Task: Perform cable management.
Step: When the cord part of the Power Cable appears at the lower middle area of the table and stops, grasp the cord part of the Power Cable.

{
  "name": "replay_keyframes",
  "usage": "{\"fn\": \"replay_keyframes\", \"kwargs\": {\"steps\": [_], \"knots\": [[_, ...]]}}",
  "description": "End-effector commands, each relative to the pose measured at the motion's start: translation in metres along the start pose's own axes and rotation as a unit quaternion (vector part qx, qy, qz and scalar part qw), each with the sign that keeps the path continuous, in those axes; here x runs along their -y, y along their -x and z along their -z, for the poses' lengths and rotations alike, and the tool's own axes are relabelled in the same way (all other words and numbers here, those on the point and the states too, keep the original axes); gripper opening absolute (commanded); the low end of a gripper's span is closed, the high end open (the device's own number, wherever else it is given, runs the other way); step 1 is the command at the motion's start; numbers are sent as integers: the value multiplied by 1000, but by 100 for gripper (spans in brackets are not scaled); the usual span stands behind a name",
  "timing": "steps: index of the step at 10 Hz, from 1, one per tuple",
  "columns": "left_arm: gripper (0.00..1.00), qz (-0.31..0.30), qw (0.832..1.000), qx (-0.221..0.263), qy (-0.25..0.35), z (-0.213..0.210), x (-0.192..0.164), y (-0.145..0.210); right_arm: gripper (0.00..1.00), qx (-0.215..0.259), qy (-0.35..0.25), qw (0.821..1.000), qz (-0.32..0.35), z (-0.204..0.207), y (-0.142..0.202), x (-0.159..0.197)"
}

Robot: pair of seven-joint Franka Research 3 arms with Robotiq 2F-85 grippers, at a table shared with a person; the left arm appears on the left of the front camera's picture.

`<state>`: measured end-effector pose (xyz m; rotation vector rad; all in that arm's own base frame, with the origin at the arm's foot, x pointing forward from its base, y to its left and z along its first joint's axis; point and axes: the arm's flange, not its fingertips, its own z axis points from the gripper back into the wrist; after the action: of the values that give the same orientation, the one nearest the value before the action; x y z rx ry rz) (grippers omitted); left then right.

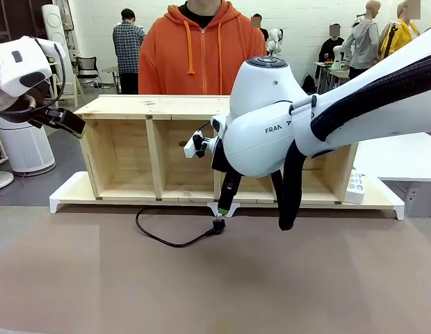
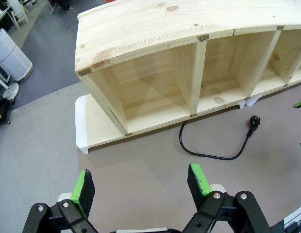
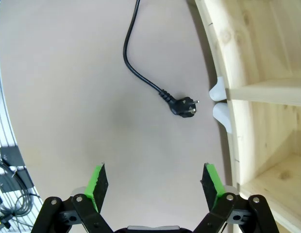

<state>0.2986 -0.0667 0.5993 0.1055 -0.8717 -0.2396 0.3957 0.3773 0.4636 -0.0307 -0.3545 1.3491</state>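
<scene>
On the brown table point(image 1: 306, 278), just in front of the wooden shelf point(image 1: 153, 108), the cable point(image 1: 170, 240) is lying in a loose curve. One end is running in under the white base board point(image 1: 69, 195) that is carrying the shelf, below the left of its 4 compartments. The other end is finishing in a small black plug point(image 1: 217, 227) that is resting flat on the table near the base's front edge.

The right gripper point(image 1: 222, 209) is hanging well above the plug, fingers pointing down, from an arm that is reaching across the middle of the front view. In the right wrist view its 2 green-padded fingers point(image 3: 98, 182) are standing spread wide with only bare table between them. The plug point(image 3: 184, 107) is lying farther ahead of them, untouched, with the cord point(image 3: 136, 73) trailing away from it and the shelf's edge point(image 3: 247, 87) passing along the right side.

The left gripper point(image 1: 69, 125) is hovering high at the left, well apart from the cable. Its wrist view is showing its jaws gaping as well, holding nothing point(image 2: 141, 182), with the shelf point(image 2: 141, 29) and the cable point(image 2: 209, 155) beyond them.

A white power strip point(image 1: 354, 188) is leaning at the shelf's right end, and a person in an orange hoodie point(image 1: 201, 49) is standing behind the shelf.
</scene>
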Motion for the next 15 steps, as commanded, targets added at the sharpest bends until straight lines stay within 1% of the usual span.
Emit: {"fn": "replay_keyframes", "kwargs": {"steps": [1, 3, 5, 6, 7, 9, 10, 12, 14, 15], "knots": [[100, 0, 1000, 1, -1, 1, 0, -1, 100, -2, 0, 1000, 0, -1, 1, 0], [100, 0, 1000, 1, -1, 1, 0, -1, 100, 0, 0, 1000, 0, 0, 0, 0], [100, 0, 1000, 1, -1, 1, 0, -1, 100, 10, -62, 995, -72, 24, -20, 18], [100, 0, 1000, 1, -1, 1, 0, -1, 100, 5, -94, 990, -105, 40, -32, 22], [100, 0, 1000, 1, -1, 1, 0, -1, 100, -6, -117, 985, -127, 55, -41, 24], [100, 0, 1000, 1, -1, 1, 0, -1, 100, -19, -146, 974, -174, 76, -46, 28], [100, 0, 1000, 1, -1, 1, 0, -1, 100, -17, -146, 969, -197, 83, -44, 31], [100, 0, 1000, 1, -1, 1, 0, -1, 100, -31, -158, 964, -213, 98, -39, 36], [100, 0, 1000, 1, -1, 1, 0, -1, 100, -54, -141, 962, -227, 115, -41, 48], [100, 0, 1000, 1, -1, 1, 0, -1, 100, -57, -136, 960, -238, 125, -45, 52]]}}
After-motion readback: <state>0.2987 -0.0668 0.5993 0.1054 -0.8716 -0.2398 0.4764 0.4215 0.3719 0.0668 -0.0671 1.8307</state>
